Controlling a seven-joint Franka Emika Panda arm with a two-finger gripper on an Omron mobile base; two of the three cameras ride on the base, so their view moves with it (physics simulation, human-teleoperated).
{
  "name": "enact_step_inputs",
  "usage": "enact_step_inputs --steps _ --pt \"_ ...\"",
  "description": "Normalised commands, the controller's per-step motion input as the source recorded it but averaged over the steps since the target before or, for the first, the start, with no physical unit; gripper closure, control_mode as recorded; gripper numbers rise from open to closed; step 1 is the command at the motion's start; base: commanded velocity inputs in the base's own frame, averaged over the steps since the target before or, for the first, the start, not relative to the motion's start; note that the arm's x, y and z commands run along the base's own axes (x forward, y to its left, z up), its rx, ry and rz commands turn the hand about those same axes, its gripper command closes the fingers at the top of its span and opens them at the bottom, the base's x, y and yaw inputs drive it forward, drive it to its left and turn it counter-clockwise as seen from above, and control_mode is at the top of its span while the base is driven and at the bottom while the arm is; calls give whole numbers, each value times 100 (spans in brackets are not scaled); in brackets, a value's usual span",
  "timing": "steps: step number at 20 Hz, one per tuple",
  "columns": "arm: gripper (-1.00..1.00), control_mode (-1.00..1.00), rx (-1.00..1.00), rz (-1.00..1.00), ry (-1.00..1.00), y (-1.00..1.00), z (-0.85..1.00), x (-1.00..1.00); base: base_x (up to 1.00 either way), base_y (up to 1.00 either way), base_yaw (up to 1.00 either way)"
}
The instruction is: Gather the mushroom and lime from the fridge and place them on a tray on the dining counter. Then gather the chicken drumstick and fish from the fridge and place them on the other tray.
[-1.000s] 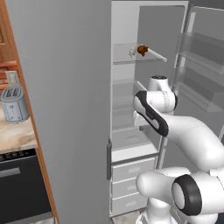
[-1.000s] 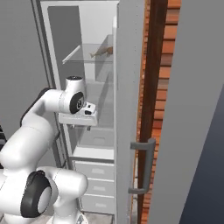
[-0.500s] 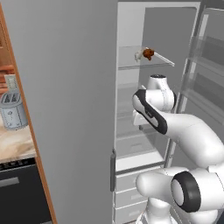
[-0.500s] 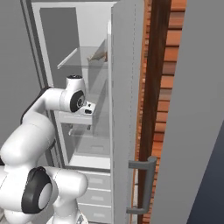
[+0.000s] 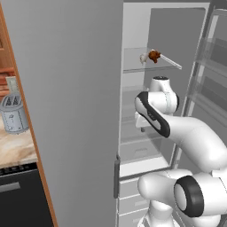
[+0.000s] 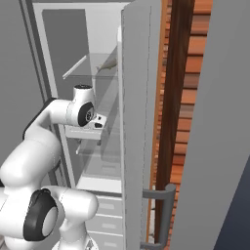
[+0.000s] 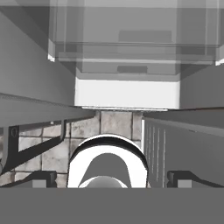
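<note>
Chicken drumstick (image 5: 154, 56) sits on a glass shelf (image 5: 150, 64) in the upper middle of the left base frame, inside the open fridge (image 5: 133, 146); reddish-brown lump with the whitish fish beside it toward frame left. In the right base view, a thin tan thing (image 6: 111, 64) on that shelf at upper centre, too small to name. Mushroom, lime and trays can't be picked out. Hand (image 6: 99, 122) is in the fridge opening at mid height, below the shelf and drumstick; in the hand view the fingertips (image 7: 43, 177) stand far apart at the bottom corners with nothing between them, pointing down at the white fridge interior and floor tiles. So the drumstick lies above the hand, well apart, slightly toward frame right in the left base view. Judgement: next move needs the hand raised and re-aimed at the shelf.
</note>
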Motion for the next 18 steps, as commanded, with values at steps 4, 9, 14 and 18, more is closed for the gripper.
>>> enact_step_inputs --steps 4,9,14,18 --pt "-100 100 0 0 0 0 0 0 7 0 0" --pt "-100 100 0 0 0 0 0 0 0 0 0" --pt "-100 100 0 0 0 0 0 0 0 0 0" --pt "-100 100 0 0 0 0 0 0 0 0 3"
